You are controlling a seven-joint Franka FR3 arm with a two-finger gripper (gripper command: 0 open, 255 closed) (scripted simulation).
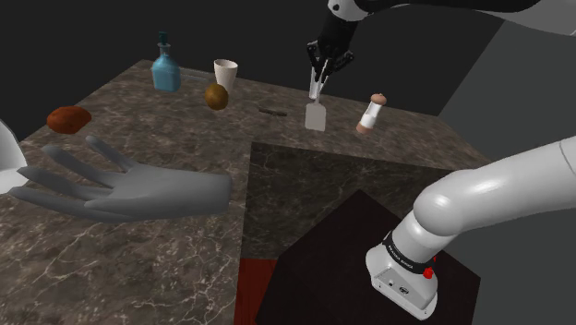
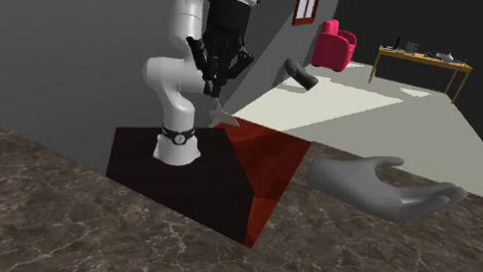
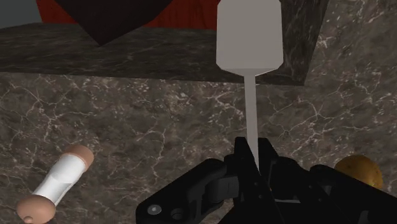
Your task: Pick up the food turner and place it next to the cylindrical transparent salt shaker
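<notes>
Your all-black two-finger gripper point(image 3: 253, 156) is pinching the thin handle of the pale grey, flat-bladed food turner point(image 3: 249, 38). The blade sticks out sideways from the fingers, lying nearly flat. The turner sits near the cylindrical salt shaker point(image 1: 373, 113), which has a white middle and pinkish-brown caps, and it seems to be clear of the dark marbled counter point(image 1: 185, 148). The fingers hide the handle's upper end, and the gap beneath the blade is hard to judge.
</notes>
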